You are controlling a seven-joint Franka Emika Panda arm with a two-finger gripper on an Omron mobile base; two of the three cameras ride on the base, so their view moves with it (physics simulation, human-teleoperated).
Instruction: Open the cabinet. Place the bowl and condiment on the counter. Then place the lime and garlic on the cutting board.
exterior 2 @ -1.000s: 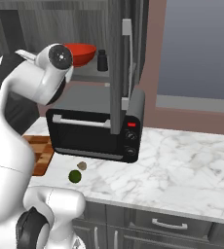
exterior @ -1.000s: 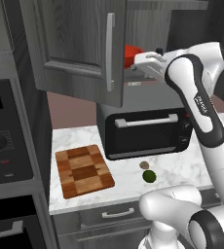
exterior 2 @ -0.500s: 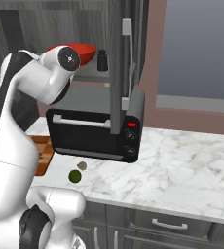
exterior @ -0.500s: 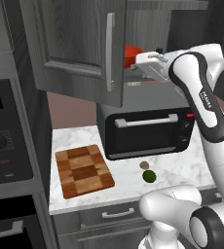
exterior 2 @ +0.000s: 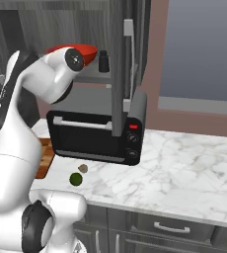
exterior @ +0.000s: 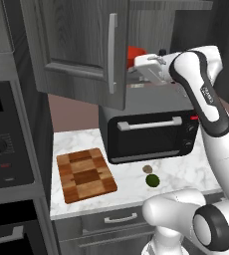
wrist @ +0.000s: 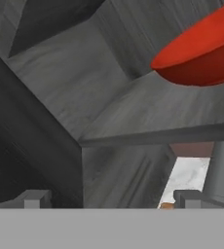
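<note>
Red bowl [wrist: 201, 53] beyond wide-open, empty pincer [wrist: 109, 199]

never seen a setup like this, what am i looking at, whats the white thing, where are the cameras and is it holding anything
The white thing is a robot arm on a base that can drive, in a rendered kitchen. Two pictures come from cameras on that base, behind the arm to its left and right. The third comes from a camera on the hand.

The gripper is open and holds nothing. It points into the cabinet, whose doors stand open. On the shelf sit the red bowl and a dark condiment bottle.

On the marble counter stand a black toaster oven and a cutting board, with the lime and garlic beside it.
</note>
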